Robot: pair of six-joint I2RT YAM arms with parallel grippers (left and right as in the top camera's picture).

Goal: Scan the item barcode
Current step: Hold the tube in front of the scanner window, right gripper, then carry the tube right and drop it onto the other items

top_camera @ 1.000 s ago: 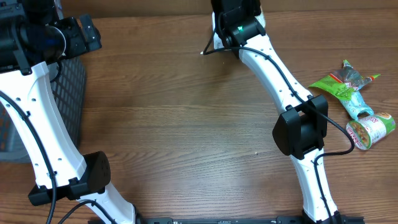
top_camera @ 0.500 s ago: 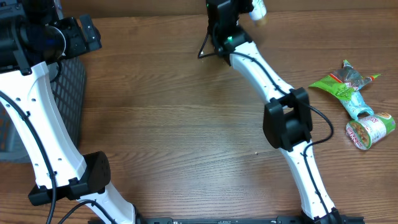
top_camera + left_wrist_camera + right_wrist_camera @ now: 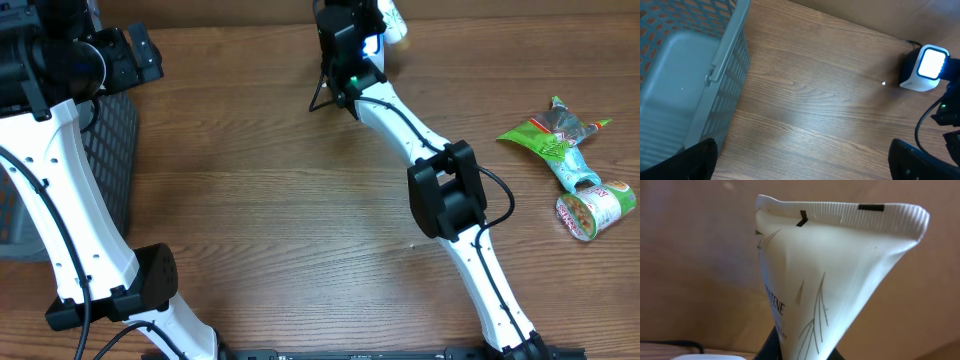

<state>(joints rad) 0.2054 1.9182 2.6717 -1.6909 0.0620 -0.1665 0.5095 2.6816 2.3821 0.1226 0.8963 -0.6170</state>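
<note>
A white Pantene tube (image 3: 830, 280) fills the right wrist view, crimped end up. My right gripper (image 3: 800, 352) is shut on its lower part, with dark fingers (image 3: 772, 345) showing at the bottom edge. From overhead the tube (image 3: 395, 20) sticks out of the right gripper (image 3: 378, 30) at the table's far edge. The barcode scanner (image 3: 924, 70), white and black with a lit window, stands at the right of the left wrist view, just beside the right arm. No barcode shows on the tube. My left gripper (image 3: 805, 170) hangs open above bare table near the basket.
A grey mesh basket (image 3: 110, 150) stands at the left edge, under the left arm, and shows again as the basket (image 3: 685, 75). A green snack packet (image 3: 545, 140) and a small cup (image 3: 595, 210) lie at the right. A black cable (image 3: 322, 92) runs by the scanner.
The right arm has swung left along the far edge, carrying the tube with it. The left arm has not moved.
</note>
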